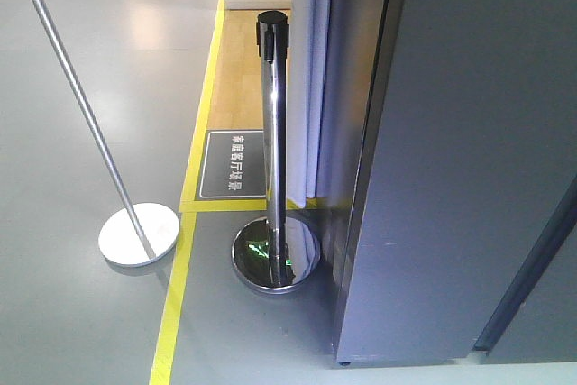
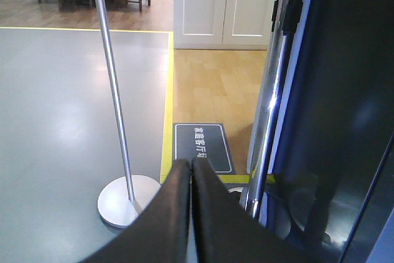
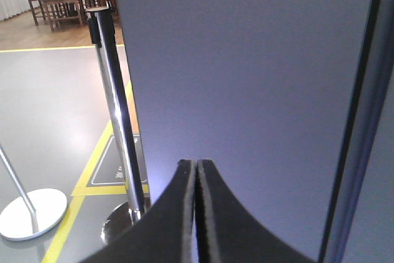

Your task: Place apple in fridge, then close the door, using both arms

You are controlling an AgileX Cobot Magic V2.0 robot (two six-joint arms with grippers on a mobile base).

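Black jaws of the left gripper (image 2: 190, 165) fill the foot of the left wrist view, pressed together w/ nothing between them; the right gripper (image 3: 196, 165) shows the same in the right wrist view, tips closed and empty, aimed at the dark grey outer face of the fridge (image 1: 469, 151). No apple appears in any view, so its whereabouts can't be told from here; w/ the white interior hidden too, it may already be inside, but that is a guess. A dark vertical seam with a darker panel beyond it runs down the right of the fridge face (image 3: 360, 121); whether that marks the door edge, and whether the door is shut or ajar, can't be settled. Judged from this, the step in hand is the door: the arms should find the door's edge first, lay a closed fingertip flat on the panel rather than poke at it, and push slow and even till it seats, keeping clear of the chrome stanchion post (image 1: 273, 132) standing just beside the fridge corner. A thinner tilted pole on a white disc base (image 1: 137, 233) stands further off on the grey floor (image 1: 90, 87), bordered by yellow tape (image 1: 185, 250). Only writing in sight is a dark floor sign (image 2: 201, 147) w/ white Chinese characters, too small to read w/ confidence; no brand visible on the fridge.
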